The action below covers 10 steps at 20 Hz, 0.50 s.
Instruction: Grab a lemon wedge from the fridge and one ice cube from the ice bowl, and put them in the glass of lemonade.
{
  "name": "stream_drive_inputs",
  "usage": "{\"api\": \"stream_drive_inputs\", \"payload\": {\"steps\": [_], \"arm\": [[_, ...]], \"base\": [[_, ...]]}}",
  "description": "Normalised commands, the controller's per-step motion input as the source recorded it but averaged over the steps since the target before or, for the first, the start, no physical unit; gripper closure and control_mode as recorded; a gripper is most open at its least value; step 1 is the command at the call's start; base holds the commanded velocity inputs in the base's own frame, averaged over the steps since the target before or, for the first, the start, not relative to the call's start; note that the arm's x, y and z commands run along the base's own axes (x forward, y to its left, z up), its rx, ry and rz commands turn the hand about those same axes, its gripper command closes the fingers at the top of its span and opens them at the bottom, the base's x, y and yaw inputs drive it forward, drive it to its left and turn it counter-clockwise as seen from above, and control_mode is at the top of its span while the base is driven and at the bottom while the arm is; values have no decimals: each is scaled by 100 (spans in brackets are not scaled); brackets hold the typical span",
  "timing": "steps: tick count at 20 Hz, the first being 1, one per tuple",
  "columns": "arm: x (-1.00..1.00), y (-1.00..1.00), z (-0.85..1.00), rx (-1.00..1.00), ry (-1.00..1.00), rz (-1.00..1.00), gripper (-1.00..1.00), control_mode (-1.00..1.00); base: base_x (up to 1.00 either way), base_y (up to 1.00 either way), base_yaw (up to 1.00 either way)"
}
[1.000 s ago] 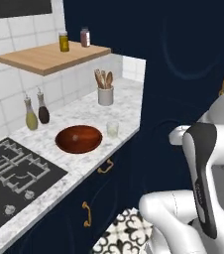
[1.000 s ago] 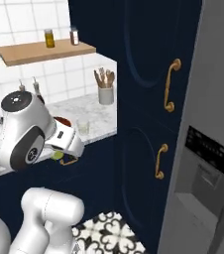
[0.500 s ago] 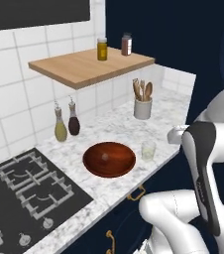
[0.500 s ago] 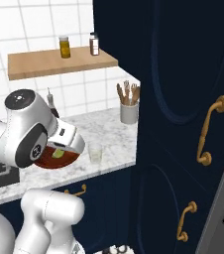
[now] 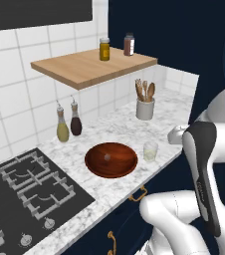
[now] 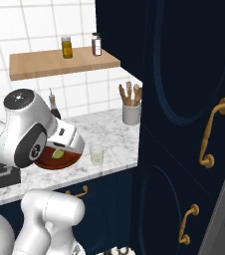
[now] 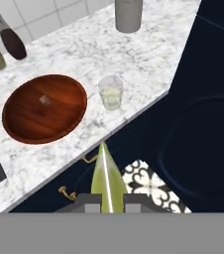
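We see our fingers (image 7: pixel 105 197) clamped narrow on the pale yellow-green lemon wedge (image 7: pixel 106 177), which juts toward twelve o'clock in the hand view. Beyond it, on the white marble worktop (image 7: pixel 79 49), the small clear glass of pale lemonade (image 7: pixel 111 93) stands near the edge, the wide reddish-brown wooden bowl (image 7: pixel 44 109) just beside it at nine o'clock, one whitish ice cube (image 7: pixel 45 100) inside.

- The ice bowl (image 5: pixel 111 159) sat on the counter (image 5: pixel 109 129), near its front edge; 1 ice cube (image 7: pixel 45 100) lay inside it
- The glass of lemonade (image 5: pixel 150 151) stood just right of the bowl, apart from it
- The utensil crock (image 5: pixel 145 108) stood behind the glass; 2 bottles (image 5: pixel 68 122) stood behind the bowl, by the wall
- The stove (image 5: pixel 30 189) lay left of the bowl
- The shelf (image 5: pixel 92 65) hung above, carrying 2 jars (image 5: pixel 116 47)
- The lemon wedge (image 7: pixel 107 179) sat between the fingers of the gripper (image 7: pixel 107 201), before the counter's edge
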Motion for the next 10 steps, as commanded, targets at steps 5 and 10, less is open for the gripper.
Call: {"api": "stream_drive_inputs", "payload": {"steps": [5, 10], "arm": [[47, 0, -20, 0, 6, 0, 100, -100], [100, 0, -62, 1, 9, 1, 100, -100]], "base": [[15, 0, 0], [0, 0, 0]]}}
